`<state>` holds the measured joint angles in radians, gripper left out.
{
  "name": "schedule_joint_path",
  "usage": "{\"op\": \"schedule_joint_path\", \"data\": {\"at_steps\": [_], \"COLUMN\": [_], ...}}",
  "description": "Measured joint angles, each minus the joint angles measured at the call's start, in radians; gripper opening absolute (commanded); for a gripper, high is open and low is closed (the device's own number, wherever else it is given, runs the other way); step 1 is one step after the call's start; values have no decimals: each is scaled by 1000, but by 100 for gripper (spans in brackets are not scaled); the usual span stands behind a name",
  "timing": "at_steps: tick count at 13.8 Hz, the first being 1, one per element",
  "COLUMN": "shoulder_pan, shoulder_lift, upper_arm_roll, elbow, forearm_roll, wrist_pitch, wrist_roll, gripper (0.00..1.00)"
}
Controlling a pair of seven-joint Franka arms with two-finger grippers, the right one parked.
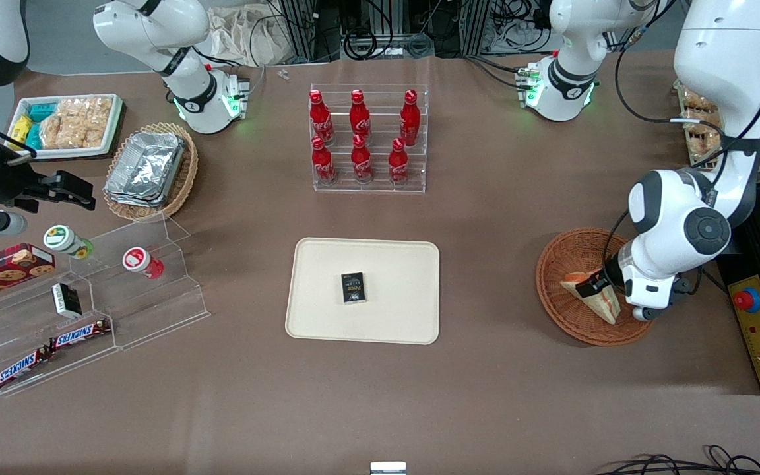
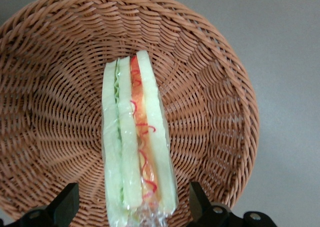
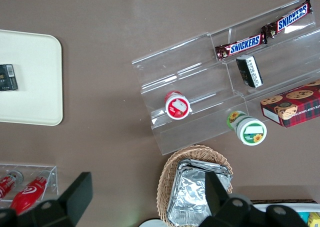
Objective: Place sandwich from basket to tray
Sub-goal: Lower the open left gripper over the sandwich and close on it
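Pincer point(image 2: 132, 207) is sitting wide around the white bread triangle sandwich point(image 2: 136, 137) | sandwich is lying in round brown woven basket point(image 1: 561, 264) | big cream plastic tray point(image 1: 393, 264) is waiting.

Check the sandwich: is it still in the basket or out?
In. The sandwich stands on edge in the basket, wicker all around it. The gripper is open, one finger on each side, neither touching.

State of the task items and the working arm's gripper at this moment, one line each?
sandwich: lying on edge in the basket, wrapped.
basket: holds only the sandwich.
tray: holds one small dark box, no sandwich.
gripper: over the basket, jaws open astride the sandwich.
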<state>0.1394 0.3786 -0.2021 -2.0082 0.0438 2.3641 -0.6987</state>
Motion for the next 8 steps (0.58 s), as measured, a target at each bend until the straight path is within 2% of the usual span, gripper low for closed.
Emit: {"op": "schedule_joint_path", "data": {"at_steps": [1, 2, 3, 4, 5, 8], "shoulder_pan": [1, 2, 3, 4, 6, 21], "shoulder_lift": [7, 12, 14, 15, 15, 13], "upper_arm_roll": [0, 0, 0, 0, 0, 0], "elbow": [0, 0, 0, 0, 0, 4], "forearm_roll": [0, 0, 0, 0, 0, 1], "wrist_pitch": [11, 22, 28, 30, 29, 7], "wrist_roll": [-14, -27, -38, -46, -53, -56], "gripper": [92, 75, 41, 14, 0, 0]}}
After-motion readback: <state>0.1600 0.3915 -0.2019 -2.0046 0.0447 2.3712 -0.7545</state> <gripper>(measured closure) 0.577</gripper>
